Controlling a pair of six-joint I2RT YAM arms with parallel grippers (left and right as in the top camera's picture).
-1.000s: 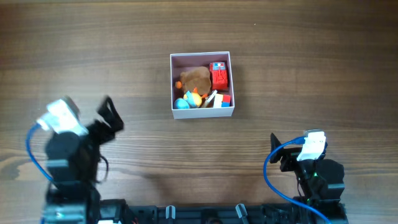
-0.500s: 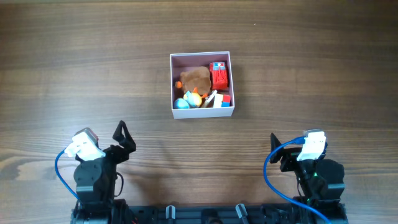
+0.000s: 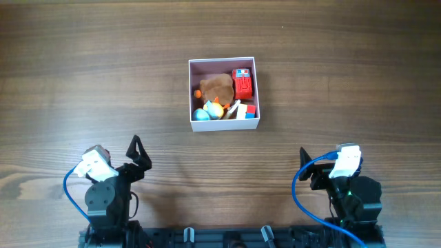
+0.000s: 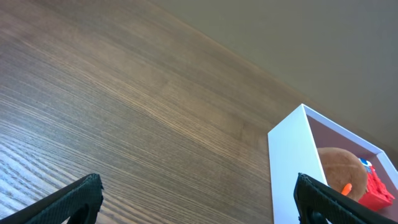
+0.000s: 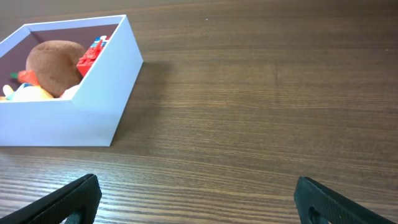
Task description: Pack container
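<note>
Container: the container sits on the table, at mid-width and towards the far side, well apart from both arms.
Contents: a brown plush toy lies beside a red block toy, with a blue ball in the near left corner. The small orange, white and red bits along the near wall are too small to name.
Cut off: in the left wrist view the container runs off the right edge, showing one corner, the plush toy and the red block toy. In the right wrist view the container is clipped at the left edge.
Left gripper: the left gripper has its fingers spread wide with only table between them. Only the fingertips show at the wrist.
Right gripper: the right gripper is likewise spread wide and empty.
Room: bare wood lies on every side of the container, including a broad strip between it and both grippers.
</note>
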